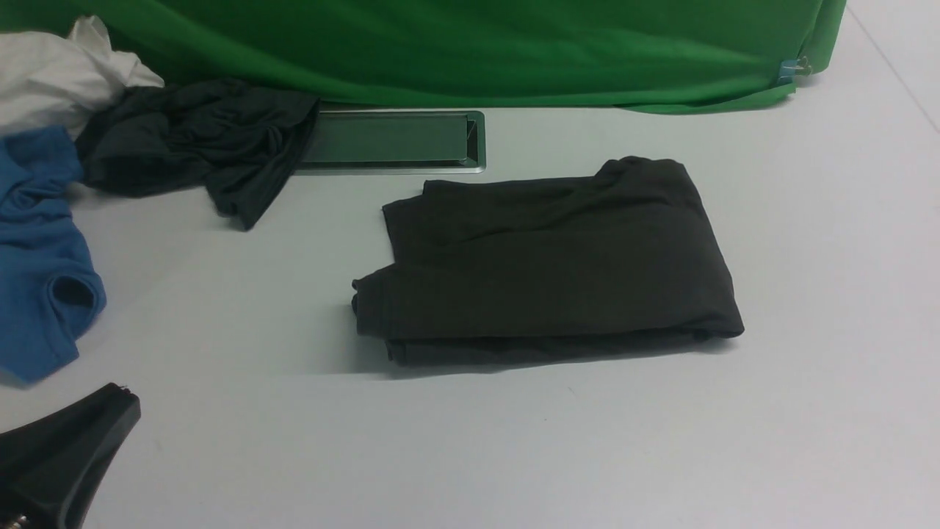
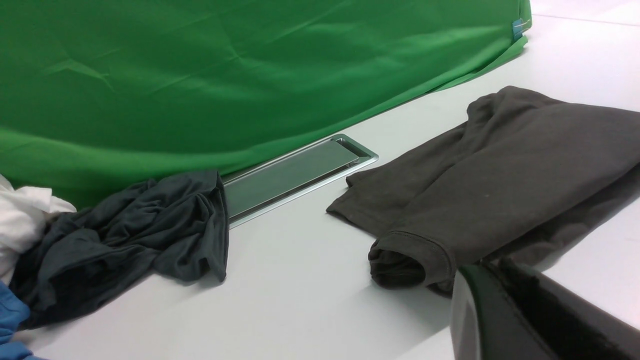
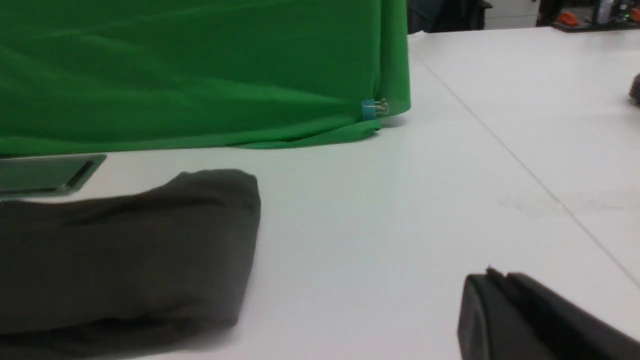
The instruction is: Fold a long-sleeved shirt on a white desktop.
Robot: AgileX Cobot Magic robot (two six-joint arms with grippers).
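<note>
The long-sleeved shirt [image 1: 551, 264] lies folded into a dark brownish-black rectangle in the middle of the white desktop [image 1: 470, 441]. A sleeve cuff [image 2: 410, 255] sticks out at its left end. My left gripper [image 1: 121, 397] is shut and holds nothing; it sits at the near left corner, well away from the shirt. In the left wrist view the left gripper [image 2: 492, 267] shows its two jaws pressed together. My right gripper [image 3: 492, 275] is shut and empty over bare desktop to the right of the shirt [image 3: 125, 250]. It does not show in the front view.
A charcoal-grey garment [image 1: 198, 143], a blue garment [image 1: 37, 257] and a white cloth [image 1: 59, 73] are heaped at the far left. A silver-framed cable hatch [image 1: 396, 139] lies behind the shirt. A green backdrop [image 1: 470, 44] hangs along the back edge.
</note>
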